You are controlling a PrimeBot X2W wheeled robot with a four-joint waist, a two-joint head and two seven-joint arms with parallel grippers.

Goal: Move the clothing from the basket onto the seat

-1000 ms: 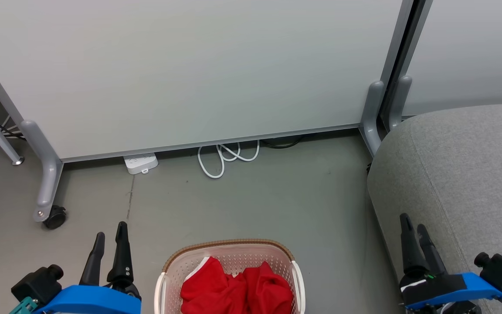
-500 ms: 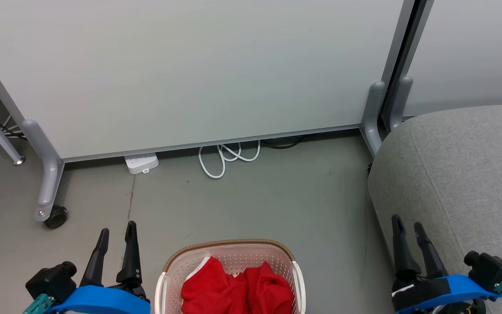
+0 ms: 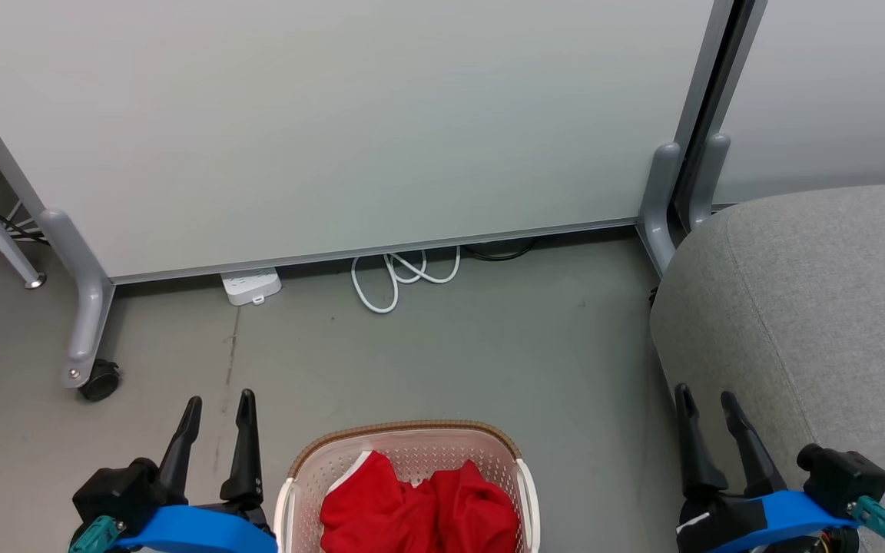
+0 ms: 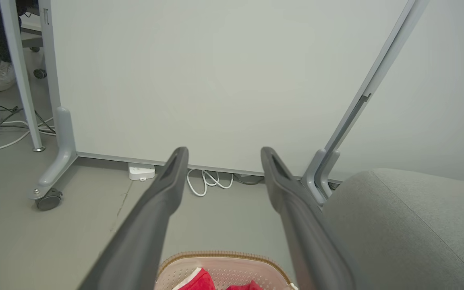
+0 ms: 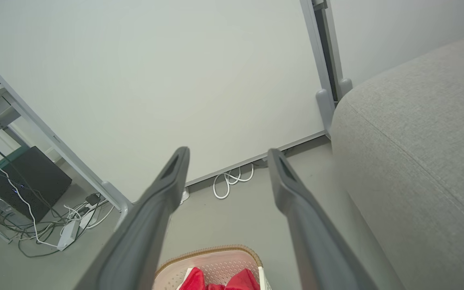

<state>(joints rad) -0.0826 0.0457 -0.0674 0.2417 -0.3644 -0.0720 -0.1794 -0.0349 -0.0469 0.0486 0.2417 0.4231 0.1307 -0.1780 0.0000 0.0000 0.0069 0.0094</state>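
Note:
Bright red clothing (image 3: 419, 511) lies bunched in the cream basket (image 3: 404, 434), whose brown rim sits on the floor at the bottom middle of the head view. Left of the basket, my left gripper (image 3: 220, 403) stands open and empty. My right gripper (image 3: 706, 398) is open too, held over the left edge of the light-grey seat (image 3: 819, 307). The left wrist view looks past my left gripper (image 4: 222, 151) at the basket (image 4: 224, 257), the red clothing (image 4: 199, 280) and the seat (image 4: 409, 225). The right wrist view has my right gripper (image 5: 227, 151), the basket (image 5: 212, 253), the clothing (image 5: 220, 280) and the seat (image 5: 417, 141).
A pale partition panel (image 3: 350, 115) on grey wheeled feet (image 3: 93, 376) closes off the far side. A white power strip (image 3: 250, 286) and a coiled white cable (image 3: 396, 276) lie at its base. Bare grey floor (image 3: 450, 353) separates basket and panel.
Both grippers have drawn inward toward the basket, the left one rightward and the right one leftward. Both stay open. Basket and clothing have not moved.

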